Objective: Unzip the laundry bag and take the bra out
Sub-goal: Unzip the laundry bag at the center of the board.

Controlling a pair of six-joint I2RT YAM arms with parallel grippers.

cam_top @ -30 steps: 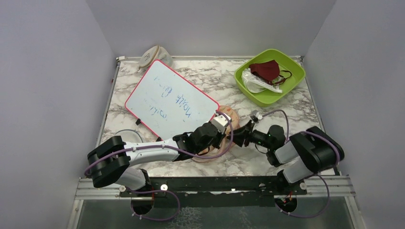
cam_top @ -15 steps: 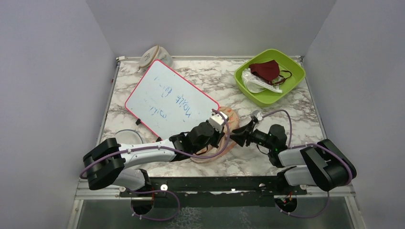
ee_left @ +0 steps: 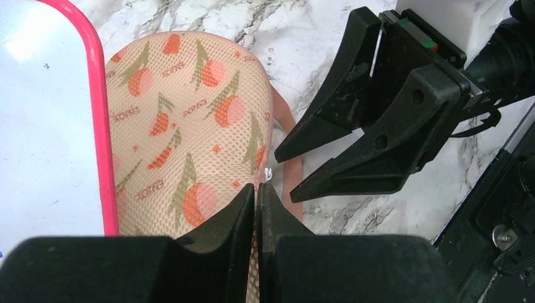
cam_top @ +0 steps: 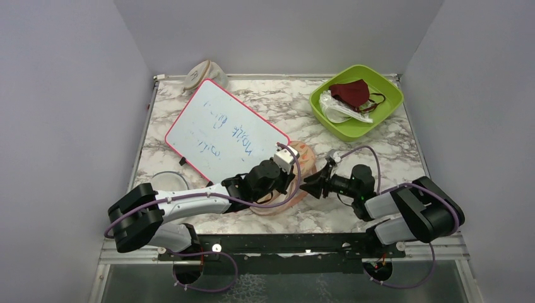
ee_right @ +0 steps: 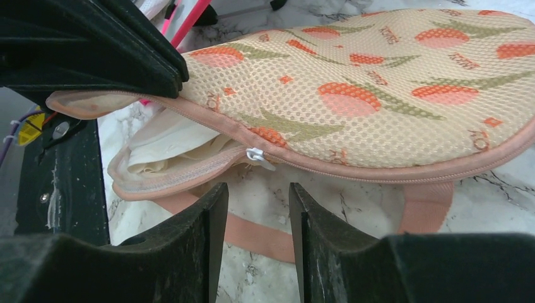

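The peach laundry bag [cam_top: 301,156] with orange and green prints lies by the whiteboard's near corner, partly unzipped. My left gripper [ee_left: 255,189] is shut on the bag's upper flap [ee_left: 183,126] and holds it lifted. In the right wrist view the bag [ee_right: 391,82] gapes at its left end, and cream-white bra fabric [ee_right: 170,142] shows inside. The white zip pull [ee_right: 257,154] hangs at the opening's end. My right gripper [ee_right: 257,186] is open and empty, just in front of the zip pull, low over the bag's pink strap [ee_right: 265,237]. It also shows in the top view [cam_top: 313,183].
A pink-framed whiteboard [cam_top: 224,129] lies left of the bag, touching it. A green bowl [cam_top: 386,108] at the back right holds a maroon mask [cam_top: 351,92] and a clear wrapper [cam_top: 334,108]. A beige rounded thing [cam_top: 202,74] sits at the back left. A pale round object [cam_top: 169,181] sits near left.
My right gripper has moved slightly lower. My left gripper has barely moved, still holding the flap.
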